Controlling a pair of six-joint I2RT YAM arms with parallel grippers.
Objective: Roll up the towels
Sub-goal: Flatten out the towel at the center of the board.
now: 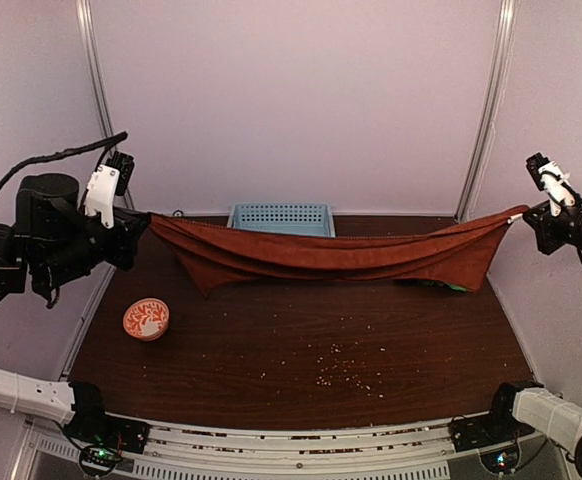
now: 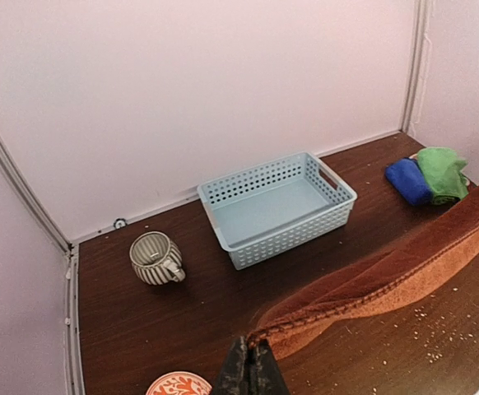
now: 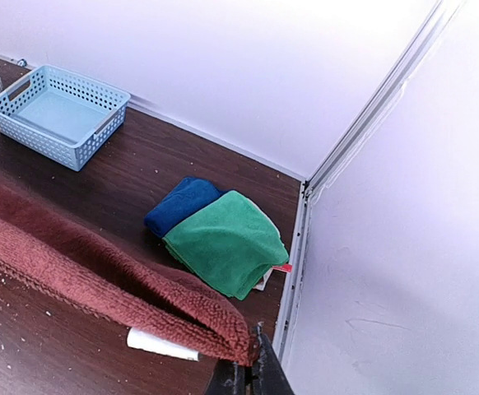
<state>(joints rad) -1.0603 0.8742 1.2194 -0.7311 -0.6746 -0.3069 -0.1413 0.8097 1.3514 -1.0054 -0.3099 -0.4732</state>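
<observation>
Holding the rust-red towel (image 1: 331, 255) aloft by two corners

The left gripper (image 2: 250, 372) has its fingers pressed together on one corner of the towel, and the cloth runs away from its tips toward the far right. The right gripper (image 3: 252, 377) pinches the opposite corner the same way, with the cloth trailing off to its left. Between them the towel hangs in a sagging band above the table (image 1: 301, 350). Whether its drooping lower edge touches the surface cannot be told.

Well below the left gripper's tips sits an orange-and-white bowl (image 2: 179, 385). Further ahead stands a striped cup (image 2: 155, 257), and to its right a light blue basket (image 2: 297, 239).

Ahead of the right gripper, past the held corner, a green towel (image 3: 227, 239) lies folded. It overlaps a blue towel (image 3: 178, 206) just behind it, near the table's far right corner. Small crumbs (image 1: 341, 372) are scattered on the table on the arms' side of the hanging cloth.
</observation>
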